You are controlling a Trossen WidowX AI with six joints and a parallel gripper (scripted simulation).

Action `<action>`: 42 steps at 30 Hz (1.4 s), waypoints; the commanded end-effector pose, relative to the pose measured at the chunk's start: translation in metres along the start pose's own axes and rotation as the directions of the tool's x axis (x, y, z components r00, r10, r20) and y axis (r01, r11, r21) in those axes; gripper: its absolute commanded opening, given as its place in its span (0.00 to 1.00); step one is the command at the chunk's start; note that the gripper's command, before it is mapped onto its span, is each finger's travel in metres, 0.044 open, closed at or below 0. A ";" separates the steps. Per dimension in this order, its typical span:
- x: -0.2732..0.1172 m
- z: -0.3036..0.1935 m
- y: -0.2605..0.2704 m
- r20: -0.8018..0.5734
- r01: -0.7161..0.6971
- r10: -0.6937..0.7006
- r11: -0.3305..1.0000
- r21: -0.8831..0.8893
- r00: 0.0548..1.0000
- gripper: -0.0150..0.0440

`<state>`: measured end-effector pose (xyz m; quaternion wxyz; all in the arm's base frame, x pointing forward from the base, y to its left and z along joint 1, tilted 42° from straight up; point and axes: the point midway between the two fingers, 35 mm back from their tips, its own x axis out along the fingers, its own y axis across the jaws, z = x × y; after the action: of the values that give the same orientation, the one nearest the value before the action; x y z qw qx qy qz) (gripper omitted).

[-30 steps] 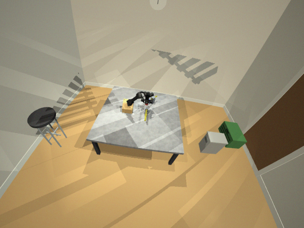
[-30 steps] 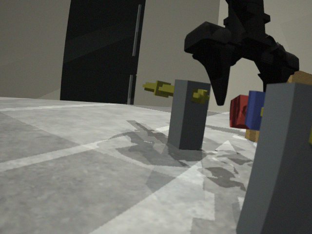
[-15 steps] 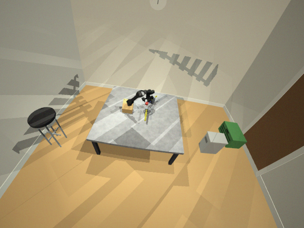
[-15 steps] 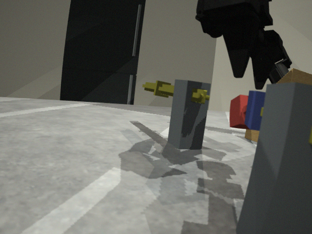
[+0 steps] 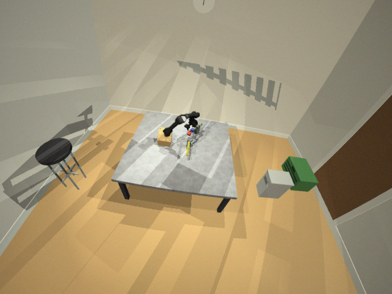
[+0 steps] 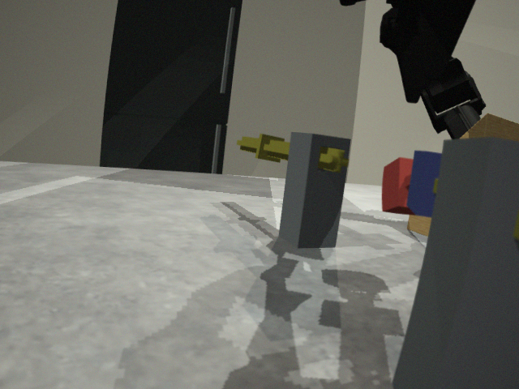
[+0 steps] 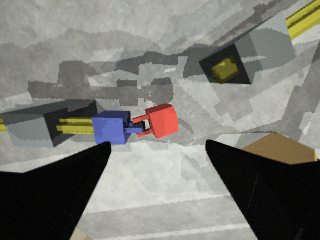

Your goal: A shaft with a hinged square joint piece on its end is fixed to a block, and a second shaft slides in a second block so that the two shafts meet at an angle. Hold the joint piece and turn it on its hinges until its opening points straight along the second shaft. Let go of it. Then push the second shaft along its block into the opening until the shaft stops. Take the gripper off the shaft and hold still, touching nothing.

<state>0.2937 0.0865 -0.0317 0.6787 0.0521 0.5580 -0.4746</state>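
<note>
The red joint piece [image 5: 189, 133] [image 6: 397, 185] [image 7: 164, 121] hangs on dark hinges from the blue part [image 5: 192, 129] [image 6: 423, 184] [image 7: 110, 128] on the first shaft [image 7: 75, 125]. This shaft runs through a grey block [image 6: 469, 251] [image 7: 30, 129]. In the wrist view the red piece has its opening facing left, toward the blue part; the opening is visible. The yellow second shaft [image 5: 188, 148] [image 6: 274, 149] [image 7: 306, 19] sits in the second grey block [image 6: 293, 196] [image 7: 275, 45], its near end close to the block's face. My gripper [image 7: 159, 145] is open and empty, above and beside the red piece.
The arm stands on a wooden base block [image 5: 164, 139] [image 7: 282, 147] on the grey table [image 5: 145, 164]. A black stool [image 5: 54, 150] stands left of the table, and a white box [image 5: 275, 185] and green box [image 5: 302, 174] stand to its right.
</note>
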 end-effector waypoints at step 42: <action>-0.008 0.009 -0.054 0.037 0.063 -0.053 0.925 -0.374 0.998 1.00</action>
<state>0.2637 0.0590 0.0029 0.6592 -0.1411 0.6497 -0.3513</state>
